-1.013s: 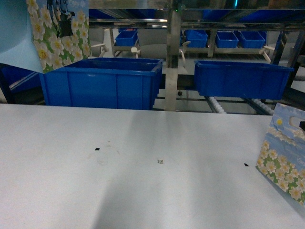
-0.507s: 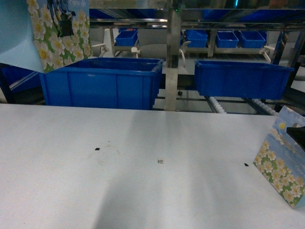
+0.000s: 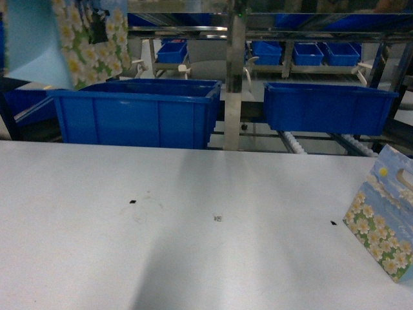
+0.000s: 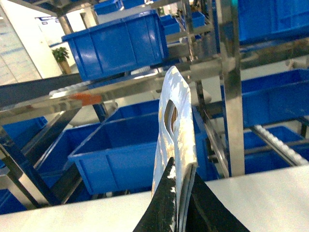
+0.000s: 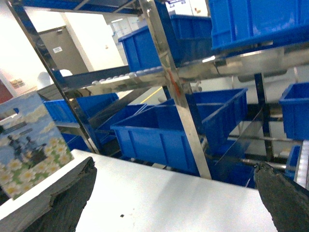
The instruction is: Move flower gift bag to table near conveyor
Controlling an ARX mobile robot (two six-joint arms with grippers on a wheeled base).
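Note:
A flower gift bag [image 3: 90, 39], with white blossoms on green and a blue side, hangs high at the upper left above a blue bin. My left gripper [image 4: 178, 193] is shut on its upper part, with the bag [image 4: 176, 121] standing edge-on between the black fingers. A second flower gift bag [image 3: 384, 223] leans on the white table [image 3: 206, 252] at the far right, with nothing holding it. My right gripper [image 5: 176, 193] is open above the table [image 5: 159, 198], with nothing between its fingers. The conveyor [image 3: 293, 141] of steel frame and white rollers runs behind the table.
Two large blue bins [image 3: 139, 116] [image 3: 326, 106] sit on the rack just past the table's far edge, with smaller bins [image 3: 310, 51] on the shelves behind. A steel post [image 3: 233, 77] stands between them. A flower bag [image 5: 29, 145] shows at the left of the right wrist view.
The held bag has shifted a little to the right at the upper left. The right bag tipped and settled, and the dark gripper tip at its handle has left the head view.

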